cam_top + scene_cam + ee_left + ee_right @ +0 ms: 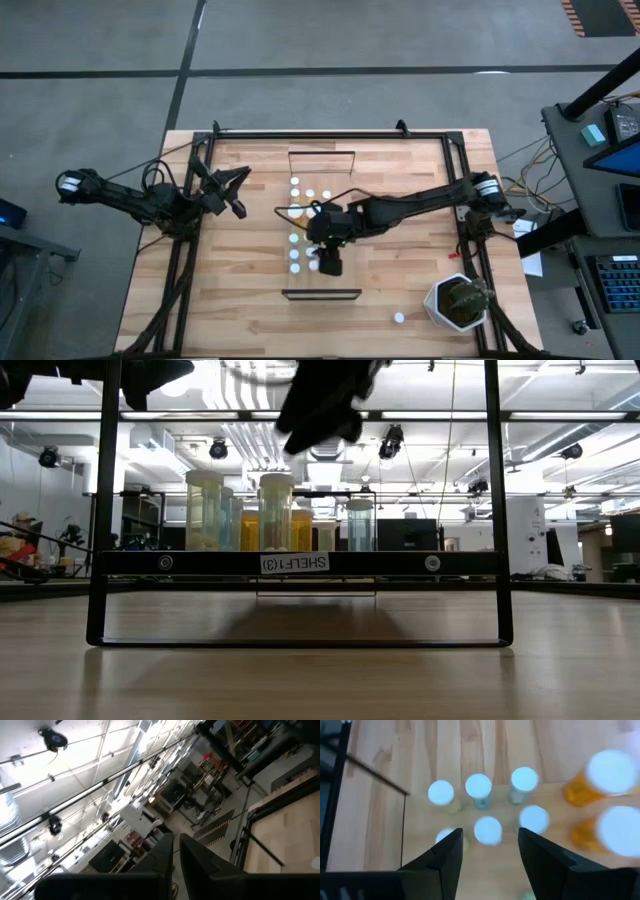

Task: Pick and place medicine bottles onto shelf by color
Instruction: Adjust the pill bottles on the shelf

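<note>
We see the right gripper [328,262] near frame centre in the high view, arm reaching in from the right edge, hovering over the shelf [345,225]. In the right wrist view its two dark fingers [451,854] stand apart w/ nothing between them; a white-capped bottle [487,830] sits below the gap, not gripped. So: open, empty.

Left gripper [236,200] is at centre-left of the high view, off the shelf, near the table's [240,300] left side. In the left wrist view its fingers [165,855] are pressed nearly together, pointing up at the ceiling and room, holding nothing. Shut, empty.

The medicine bottles [310,195] stand clustered on the shelf in the middle of the high view: white caps in short rows, w/ orange bodies [297,212] near the cluster's middle. In the right wrist view we count six white caps across the middle of the frame, greenish/pale bodies, plus two larger orange bottles [600,777] at the right edge. In the low view the bottles [276,510] show upright behind a dark rail [300,563] bearing a white label, some clear/pale, some amber.

One stray white cap [399,318] lies on the table at lower right of the high view, apart from the shelf, just beside a potted plant [458,303] in a white pot.
</note>
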Tool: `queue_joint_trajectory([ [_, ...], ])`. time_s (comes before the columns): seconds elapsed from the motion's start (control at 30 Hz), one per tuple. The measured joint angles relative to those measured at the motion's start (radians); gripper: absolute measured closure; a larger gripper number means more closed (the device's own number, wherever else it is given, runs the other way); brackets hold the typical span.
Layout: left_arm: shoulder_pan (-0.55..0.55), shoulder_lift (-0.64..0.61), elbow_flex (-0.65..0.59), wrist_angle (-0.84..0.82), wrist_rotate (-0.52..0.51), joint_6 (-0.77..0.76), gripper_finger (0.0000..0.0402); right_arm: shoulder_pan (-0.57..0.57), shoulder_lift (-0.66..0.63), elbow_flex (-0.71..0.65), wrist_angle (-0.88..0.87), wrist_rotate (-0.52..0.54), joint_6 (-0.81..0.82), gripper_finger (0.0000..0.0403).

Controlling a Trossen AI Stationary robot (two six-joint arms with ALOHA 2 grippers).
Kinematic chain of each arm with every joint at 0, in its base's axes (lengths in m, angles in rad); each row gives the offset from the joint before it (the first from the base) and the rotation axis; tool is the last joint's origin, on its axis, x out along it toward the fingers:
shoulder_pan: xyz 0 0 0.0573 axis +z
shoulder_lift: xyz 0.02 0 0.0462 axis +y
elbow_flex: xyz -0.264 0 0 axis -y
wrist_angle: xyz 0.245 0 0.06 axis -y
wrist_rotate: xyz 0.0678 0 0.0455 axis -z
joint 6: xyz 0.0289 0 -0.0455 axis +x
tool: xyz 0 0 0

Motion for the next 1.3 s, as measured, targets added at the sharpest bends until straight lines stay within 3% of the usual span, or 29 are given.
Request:
queue_joint_trajectory([
  [0.13, 0.000, 0.005, 0.000, 0.001, 0.096, -0.017, 0.0386, 0.000, -0.096, -0.012, -0.076, 0.001, -0.084, 0.0233],
  [0.3, 0.000, 0.017, 0.014, 0.002, 0.197, -0.111, 0.0386, 0.000, -0.213, -0.154, -0.076, 0.006, -0.106, 0.0248],
  [0.47, 0.000, 0.020, 0.023, 0.002, 0.216, -0.231, 0.0386, 0.000, -0.320, -0.315, -0.039, 0.062, -0.094, 0.0254],
  [0.63, 0.000, 0.022, 0.020, -0.001, 0.221, -0.309, 0.0386, -0.003, -0.399, -0.483, 0.112, 0.098, -0.030, 0.0241],
  [0.9, 0.000, 0.029, 0.024, 0.004, 0.231, -0.344, 0.0386, -0.005, -0.422, -0.690, 0.375, 0.101, -0.080, 0.0206],
  [1.3, 0.000, 0.028, 0.023, 0.008, 0.233, -0.393, 0.0386, -0.020, -0.415, -0.807, 0.586, 0.098, -0.123, 0.0200],
])
